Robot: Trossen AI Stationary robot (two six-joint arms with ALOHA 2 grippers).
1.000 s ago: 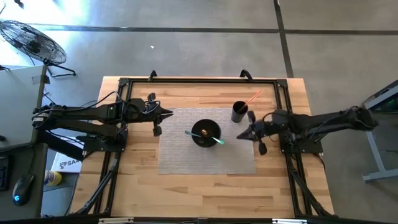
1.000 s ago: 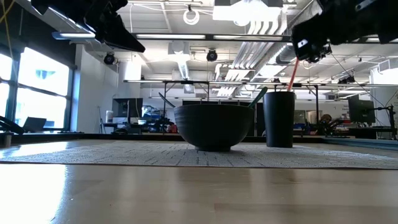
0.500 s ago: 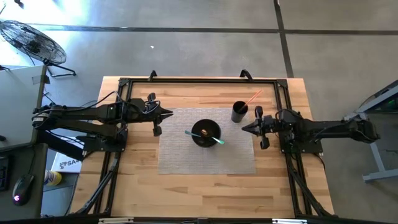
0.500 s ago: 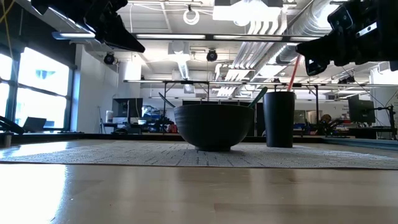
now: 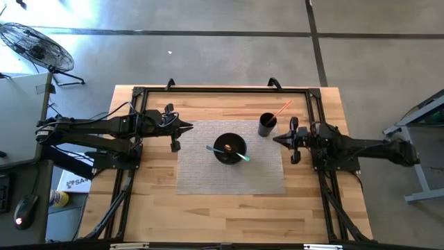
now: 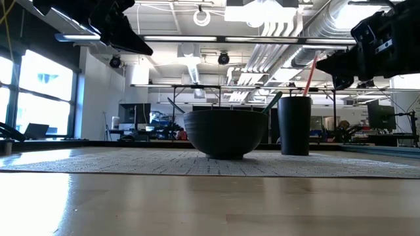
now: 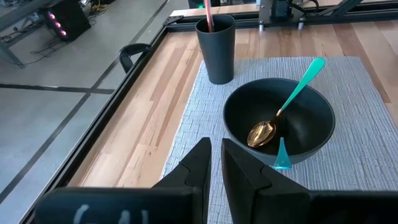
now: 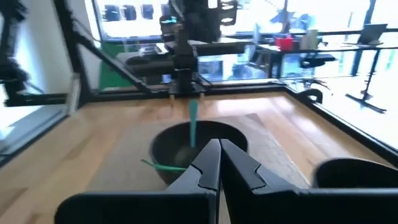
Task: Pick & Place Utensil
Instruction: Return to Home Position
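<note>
Left gripper (image 5: 186, 127), clenched empty, at 10 o'clock of black bowl (image 5: 229, 162) holding green spoon (image 5: 244, 157); black cup (image 5: 266, 126) with orange straw (image 5: 281, 110) at 2 o'clock; right gripper (image 5: 275, 141), clenched empty, at 3 o'clock, best retracted level toward 3, clear of the straw.

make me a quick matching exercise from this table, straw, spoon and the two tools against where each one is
Things:
1. straw
2. spoon
3. left tool
4. right tool

Places (sides as in the high view):
a. raised, left of the bowl
b. in the cup
c. raised, right of the cup
d. in the bowl

Pairs: 1-b, 2-d, 3-a, 4-c
</note>
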